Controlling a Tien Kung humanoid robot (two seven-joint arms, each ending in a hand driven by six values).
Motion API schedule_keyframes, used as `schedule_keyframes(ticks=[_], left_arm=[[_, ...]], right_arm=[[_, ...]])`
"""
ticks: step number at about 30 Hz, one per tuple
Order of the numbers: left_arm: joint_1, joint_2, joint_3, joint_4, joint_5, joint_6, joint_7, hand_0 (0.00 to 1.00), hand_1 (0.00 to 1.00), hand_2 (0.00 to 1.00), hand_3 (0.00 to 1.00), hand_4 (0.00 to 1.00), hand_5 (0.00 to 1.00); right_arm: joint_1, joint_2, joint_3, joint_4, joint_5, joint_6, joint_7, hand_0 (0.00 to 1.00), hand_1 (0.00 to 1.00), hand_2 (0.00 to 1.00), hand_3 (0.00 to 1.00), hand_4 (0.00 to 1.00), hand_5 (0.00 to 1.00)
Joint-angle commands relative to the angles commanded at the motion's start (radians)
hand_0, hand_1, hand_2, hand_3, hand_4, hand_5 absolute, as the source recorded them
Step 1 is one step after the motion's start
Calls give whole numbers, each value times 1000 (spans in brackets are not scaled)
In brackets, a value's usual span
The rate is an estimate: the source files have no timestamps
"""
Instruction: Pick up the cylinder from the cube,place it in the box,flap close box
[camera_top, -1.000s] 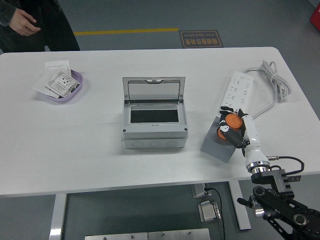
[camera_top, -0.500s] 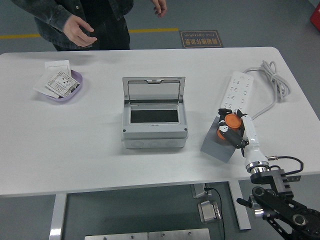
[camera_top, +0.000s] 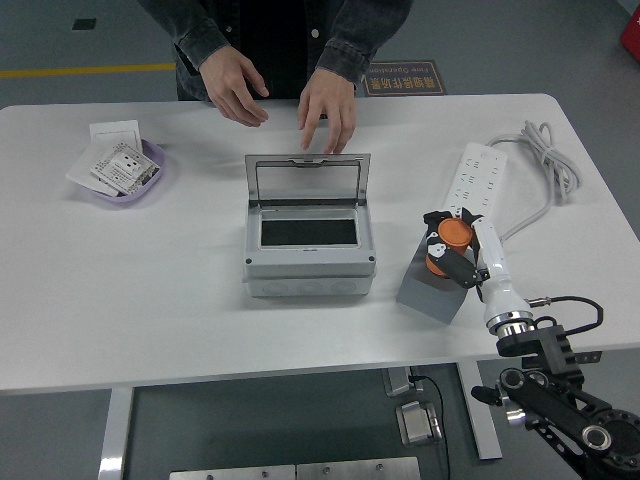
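An orange cylinder (camera_top: 449, 247) stands on a grey cube (camera_top: 428, 292) at the right of the white table. My right hand (camera_top: 447, 248) has its fingers curled around the cylinder, holding it at the cube's top. The grey box (camera_top: 307, 245) sits in the table's middle with its flap (camera_top: 308, 180) standing open and a dark inside. A person at the far side rests two hands (camera_top: 325, 108) on the table just behind the box's flap. My left hand is out of view.
A white power strip (camera_top: 472, 183) with its coiled cable (camera_top: 548, 165) lies behind the cube at the right. A purple dish (camera_top: 152, 180) with cards sits at the far left. The table's near edge (camera_top: 250, 375) runs along the bottom.
The person has stepped to the table's middle and put both hands down behind the box. My right hand with the cylinder has shifted slightly left, and the cube has turned a little.
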Motion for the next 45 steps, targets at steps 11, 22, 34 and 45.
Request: schedule_keyframes(ticks=[11,22,34,45], left_arm=[[2,3,-41,0,44,-3,12,597,646,555,582,597,265],[4,4,-74,0,78,-5,24,597,646,556,582,607,273],[7,10,-122,0,129,-9,38,597,645,556,581,611,275],[2,8,-112,0,127,-11,42,597,645,555,581,613,271]], right_arm=[[129,-30,-40,43,-232,0,-201,577,347,513,415,232,2],[335,14,-211,-4,-484,54,-451,236,241,497,400,217,2],[543,106,-381,-113,-576,222,-665,170,200,485,387,233,2],[641,197,-535,-176,-551,241,-669,160,192,480,390,251,2]])
